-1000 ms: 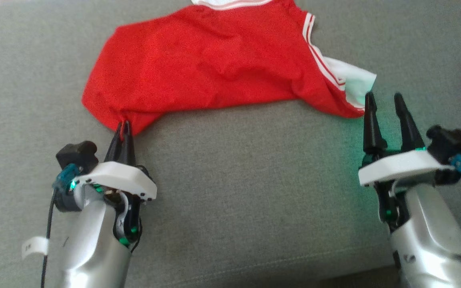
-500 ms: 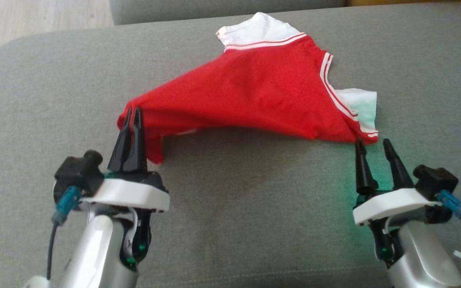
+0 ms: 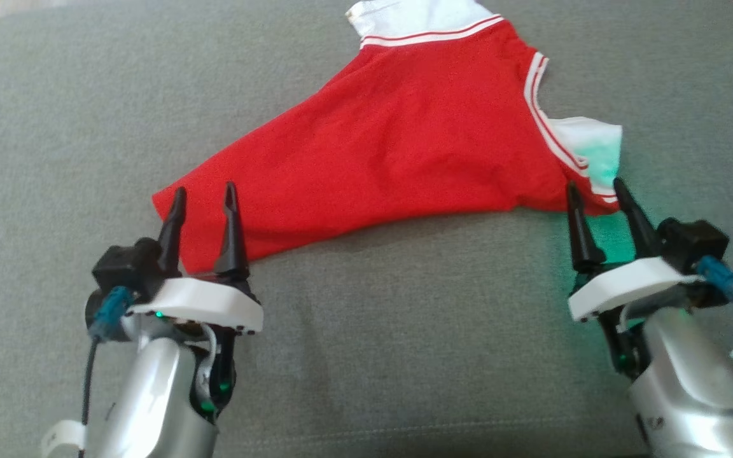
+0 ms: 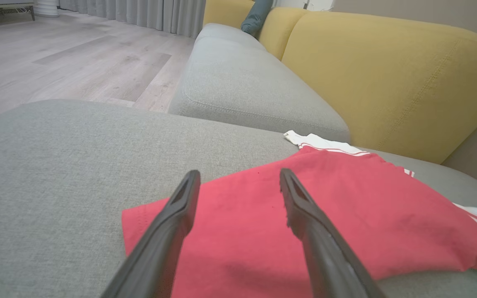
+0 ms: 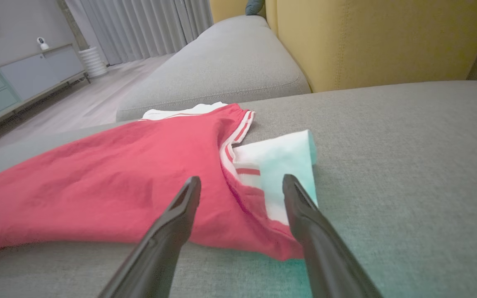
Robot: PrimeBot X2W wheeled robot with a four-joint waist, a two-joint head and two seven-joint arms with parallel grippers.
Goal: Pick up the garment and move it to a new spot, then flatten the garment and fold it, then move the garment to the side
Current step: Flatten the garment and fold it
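On the grey cushion (image 3: 404, 331) lies the garment (image 3: 404, 146), left gripper (image 3: 205, 189) and right gripper (image 3: 595, 184) with jaws apart.

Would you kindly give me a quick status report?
Left gripper open, right gripper open. Red shirt lying on grey cushion, unheld. Nothing blocking.

- Jersey (image 3: 404, 140): bright red body, white sleeves, seams edged in thin red-and-white stripes.
- Sofa seat cushion (image 3: 404, 331): plain grey weave.
- Sofa backrest (image 4: 387, 74): mustard yellow.
- Floor (image 4: 56, 62): pale grey-brown wood planks.
- Curtains (image 5: 139, 29): light grey, pleated.
- Left gripper (image 3: 205, 187) and right gripper (image 3: 594, 183): black fingers, white mounts, silver forearms, green indicator glow.
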